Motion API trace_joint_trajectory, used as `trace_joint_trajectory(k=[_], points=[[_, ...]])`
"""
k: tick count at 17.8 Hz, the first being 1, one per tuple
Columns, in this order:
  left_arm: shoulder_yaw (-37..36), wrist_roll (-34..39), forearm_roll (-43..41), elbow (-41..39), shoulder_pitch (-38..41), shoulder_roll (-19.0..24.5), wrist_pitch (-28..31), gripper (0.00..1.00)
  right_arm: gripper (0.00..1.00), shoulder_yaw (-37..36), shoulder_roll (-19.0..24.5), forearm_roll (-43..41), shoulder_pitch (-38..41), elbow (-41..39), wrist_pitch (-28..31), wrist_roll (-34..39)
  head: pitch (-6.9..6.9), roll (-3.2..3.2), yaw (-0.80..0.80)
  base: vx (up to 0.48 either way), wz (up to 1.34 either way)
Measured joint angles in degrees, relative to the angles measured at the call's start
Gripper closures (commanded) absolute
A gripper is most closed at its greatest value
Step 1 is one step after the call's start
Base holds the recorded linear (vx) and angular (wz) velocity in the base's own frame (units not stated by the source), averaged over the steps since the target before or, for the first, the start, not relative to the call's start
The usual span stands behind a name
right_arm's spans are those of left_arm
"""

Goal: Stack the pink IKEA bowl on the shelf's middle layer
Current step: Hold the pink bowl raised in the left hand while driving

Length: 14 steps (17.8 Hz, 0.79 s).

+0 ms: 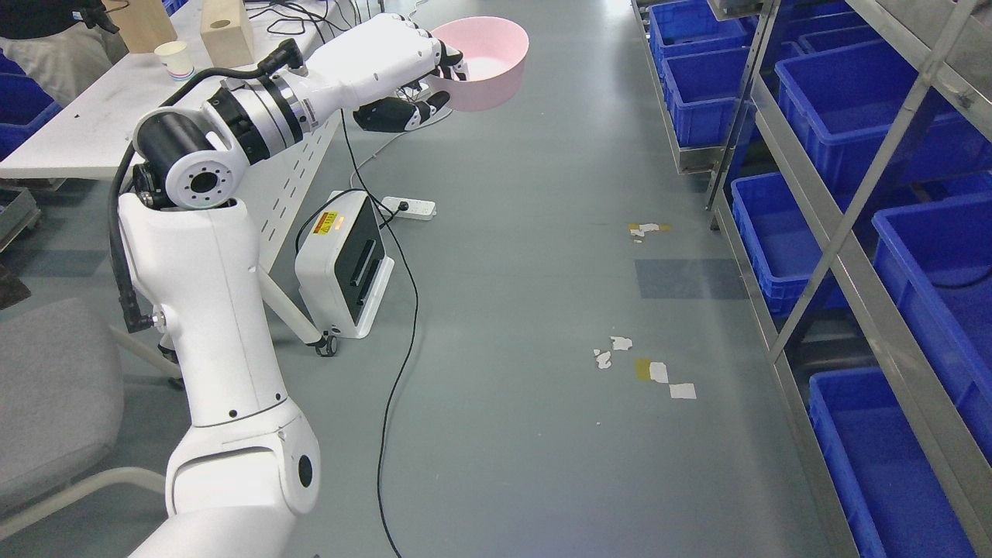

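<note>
A pink bowl [490,62] is held in the air near the top middle of the head view, above the grey floor. My left hand [431,77] is shut on its near rim, with fingers over the edge and the thumb under it. The left arm reaches up from the lower left. The metal shelf [833,256] runs along the right side, well to the right of the bowl. No right arm shows.
Several blue bins [783,232] fill the shelf layers. A white table [93,116] with a paper cup [174,60] stands at upper left. A white box unit [345,263], a power strip [408,207] and cables lie on the floor. A grey chair [54,395] is at lower left. Part of a person [46,31] shows at the top left corner.
</note>
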Motion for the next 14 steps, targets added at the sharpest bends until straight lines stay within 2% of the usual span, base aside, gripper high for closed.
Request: trace_joint_trajectory(k=[14], points=[[-1.2,0.6,1.4,-1.9,-0.3,0.0,0.0,0.99,0.0,0.0,0.0,0.0,0.0,0.0,0.0,0.0,0.0,0.0,0.0,0.378,0.05]])
